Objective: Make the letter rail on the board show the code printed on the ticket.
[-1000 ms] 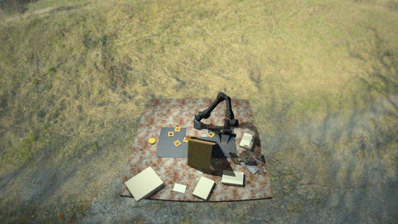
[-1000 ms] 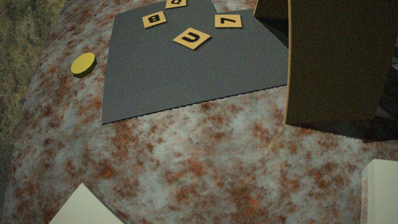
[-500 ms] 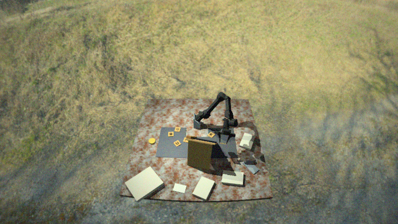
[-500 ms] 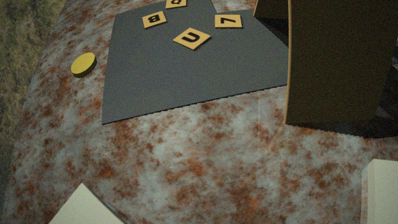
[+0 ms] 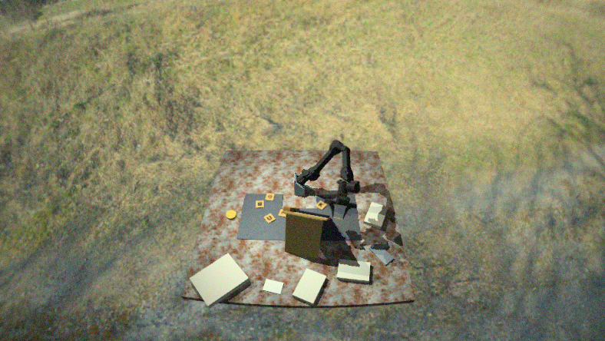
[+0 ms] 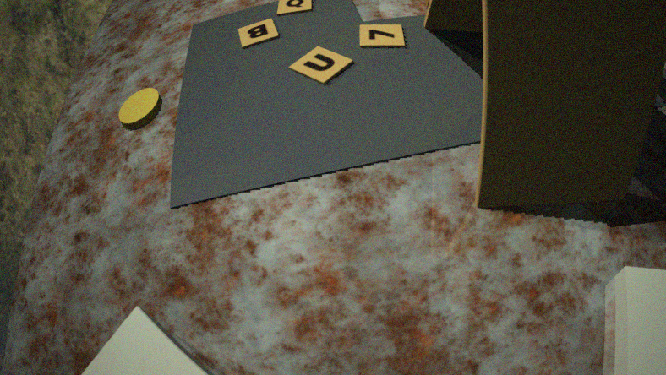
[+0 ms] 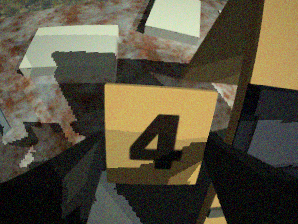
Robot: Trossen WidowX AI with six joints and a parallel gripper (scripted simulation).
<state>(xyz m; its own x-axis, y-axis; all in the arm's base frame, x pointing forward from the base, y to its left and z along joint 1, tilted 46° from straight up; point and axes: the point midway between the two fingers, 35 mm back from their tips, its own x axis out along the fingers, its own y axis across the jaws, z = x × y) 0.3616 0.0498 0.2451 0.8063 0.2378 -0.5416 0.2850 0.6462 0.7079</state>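
Observation:
My gripper (image 5: 339,213) (image 7: 156,141) is shut on an orange tile marked 4 (image 7: 145,107), number side facing the wrist camera, above the right part of the dark board (image 5: 353,233). Tiles marked Q (image 5: 269,196) (image 6: 294,4), B or 8 (image 5: 259,203) (image 6: 259,32), U (image 5: 269,218) (image 6: 321,64) and 7 (image 6: 382,35) lie on the left dark surface (image 5: 258,229) (image 6: 279,130). Another tile (image 5: 321,204), perhaps K, lies left of the gripper. The letter rail cannot be made out. A white card (image 5: 272,286) at the front may be the ticket; no print is readable.
A tall brown upright box or panel (image 5: 303,236) (image 6: 568,102) stands just left of the gripper and hides part of the board. Pale blocks (image 5: 219,277) (image 5: 309,286) (image 5: 353,270) (image 5: 375,214) stand around the counter. A yellow disc (image 5: 230,214) (image 6: 139,105) lies at left, a grey flat piece (image 5: 381,256) at right.

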